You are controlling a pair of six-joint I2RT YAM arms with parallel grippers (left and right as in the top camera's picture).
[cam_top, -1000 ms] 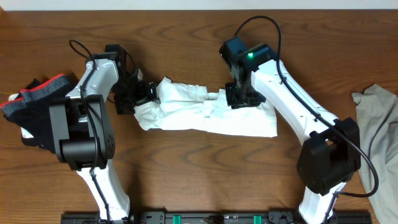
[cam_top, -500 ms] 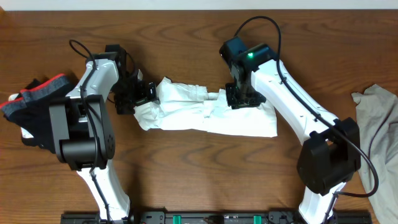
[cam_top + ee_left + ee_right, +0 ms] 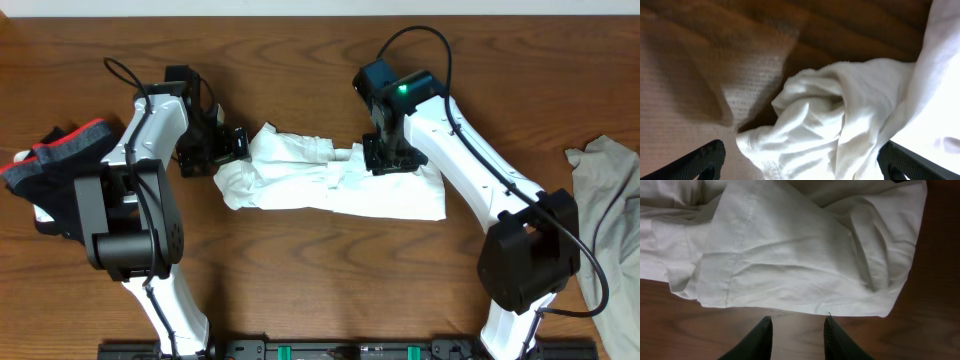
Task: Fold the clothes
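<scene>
The clothes here are a white T-shirt (image 3: pixel 340 190), bunched into a long strip across the table's middle; no lettering shows. My left gripper (image 3: pixel 231 152) is at the strip's left end. In the left wrist view it (image 3: pixel 802 165) is wide open, with crumpled white cloth (image 3: pixel 815 115) lying between its two fingers (image 3: pixel 707 159). My right gripper (image 3: pixel 385 162) hovers over the strip's far edge, right of centre. In the right wrist view it (image 3: pixel 799 337) is partly open over bare wood, and the shirt's hemmed edge (image 3: pixel 790 255) lies just ahead of the fingertips.
A dark garment with red and white trim (image 3: pixel 60 165) is heaped at the table's left edge, beside the left arm's base. A beige cloth (image 3: pixel 610 200) hangs over the right edge. The wooden table (image 3: pixel 300 280) ends at a pale strip along the far side.
My left gripper has shifted slightly toward the far side of the table, still wide open at the shirt's end. The right arm and the shirt have not moved.
</scene>
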